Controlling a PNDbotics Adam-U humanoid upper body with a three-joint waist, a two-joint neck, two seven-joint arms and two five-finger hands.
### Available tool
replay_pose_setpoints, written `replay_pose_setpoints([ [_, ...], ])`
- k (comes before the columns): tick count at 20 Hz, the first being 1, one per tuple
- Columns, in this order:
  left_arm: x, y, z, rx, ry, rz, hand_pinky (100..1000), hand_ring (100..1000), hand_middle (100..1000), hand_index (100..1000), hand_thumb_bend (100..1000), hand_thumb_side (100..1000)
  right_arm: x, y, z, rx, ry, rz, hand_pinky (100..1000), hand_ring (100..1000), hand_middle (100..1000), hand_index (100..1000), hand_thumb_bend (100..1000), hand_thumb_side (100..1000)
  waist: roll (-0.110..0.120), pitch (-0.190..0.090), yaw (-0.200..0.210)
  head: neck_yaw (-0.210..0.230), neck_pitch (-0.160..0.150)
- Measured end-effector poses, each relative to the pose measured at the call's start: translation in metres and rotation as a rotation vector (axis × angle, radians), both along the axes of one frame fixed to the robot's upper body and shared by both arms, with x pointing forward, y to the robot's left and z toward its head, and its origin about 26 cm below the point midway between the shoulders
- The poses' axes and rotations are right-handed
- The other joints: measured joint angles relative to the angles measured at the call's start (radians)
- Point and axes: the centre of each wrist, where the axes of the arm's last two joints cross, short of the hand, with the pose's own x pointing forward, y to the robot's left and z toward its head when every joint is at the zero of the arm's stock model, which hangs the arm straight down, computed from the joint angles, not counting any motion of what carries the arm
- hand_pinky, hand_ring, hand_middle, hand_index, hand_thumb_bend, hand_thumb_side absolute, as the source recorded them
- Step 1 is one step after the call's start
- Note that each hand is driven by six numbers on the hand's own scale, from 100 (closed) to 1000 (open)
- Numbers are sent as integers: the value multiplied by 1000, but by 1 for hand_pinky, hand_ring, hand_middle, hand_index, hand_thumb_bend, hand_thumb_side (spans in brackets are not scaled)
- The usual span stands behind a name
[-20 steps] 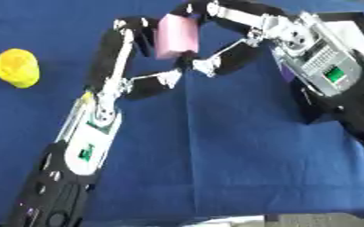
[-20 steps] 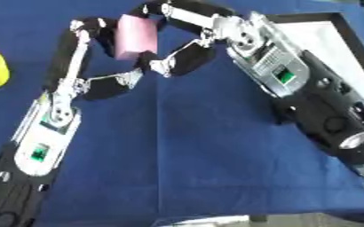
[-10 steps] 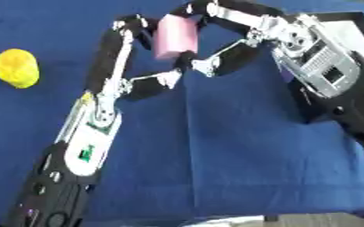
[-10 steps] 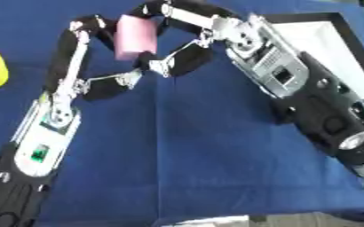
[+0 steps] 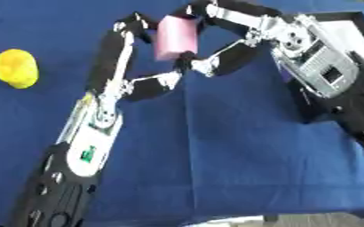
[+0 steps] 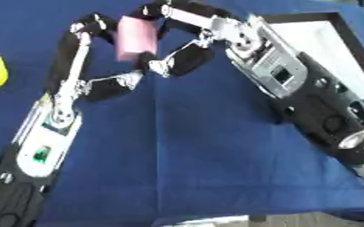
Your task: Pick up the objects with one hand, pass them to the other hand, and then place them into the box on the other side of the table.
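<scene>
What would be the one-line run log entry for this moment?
phase: handover | pink block: held between both | left robot hand: shut on it | right robot hand: shut on it | yellow object: on table, left | box: right

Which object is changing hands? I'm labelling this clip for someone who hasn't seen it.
On the blue tablecloth, look near the far edge where the left hand and right hand meet. Between them is a pink rectangular block, unlike the round yellow object lying alone at the left.
</scene>
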Motion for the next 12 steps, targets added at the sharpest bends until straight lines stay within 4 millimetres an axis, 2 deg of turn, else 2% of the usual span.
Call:
replay_pose_setpoints([
  [7, 1, 0, -4, 0, -3, 12, 823, 612, 685, 801, 464, 434, 0, 0, 0, 5, 5, 0, 728, 901, 452, 648, 100, 208, 0, 0, 0, -1, 0],
  [12, 2, 0, -7, -4, 0, 20, 826, 618, 691, 802, 485, 467, 0, 0, 0, 8, 5, -3, 724, 901, 449, 644, 100, 210, 0, 0, 1, -2, 0],
])
